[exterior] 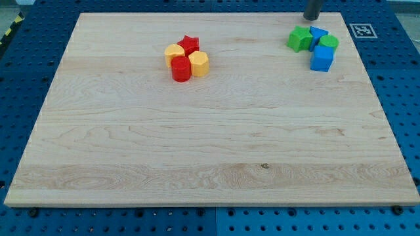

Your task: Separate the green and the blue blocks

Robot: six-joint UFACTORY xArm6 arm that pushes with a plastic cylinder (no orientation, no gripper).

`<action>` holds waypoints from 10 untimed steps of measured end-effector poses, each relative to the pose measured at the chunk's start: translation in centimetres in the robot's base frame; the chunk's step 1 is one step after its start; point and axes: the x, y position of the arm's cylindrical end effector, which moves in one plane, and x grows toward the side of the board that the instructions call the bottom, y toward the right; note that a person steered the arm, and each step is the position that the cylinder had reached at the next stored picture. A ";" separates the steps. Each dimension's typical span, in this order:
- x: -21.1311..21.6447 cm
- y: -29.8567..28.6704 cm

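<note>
Two green and two blue blocks sit clustered at the board's top right. A green star-like block [300, 39] is on the cluster's left. A blue block [317, 33] touches it, partly hidden. A green cylinder [329, 43] is at the right. A blue cube [322, 58] is below them. My tip [311, 18] is just above the cluster, near the board's top edge, apart from the blocks.
A second cluster lies at the upper middle: a red star [189, 44], a yellow block [174, 52], a red cylinder [181, 69] and a yellow hexagon [199, 63]. A marker tag [361, 29] sits off the wooden board's [210, 131] top right corner.
</note>
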 end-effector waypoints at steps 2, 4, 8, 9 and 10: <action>3.3 0.0; 7.3 -0.1; 10.3 -3.6; 10.4 -3.4; 13.0 -3.8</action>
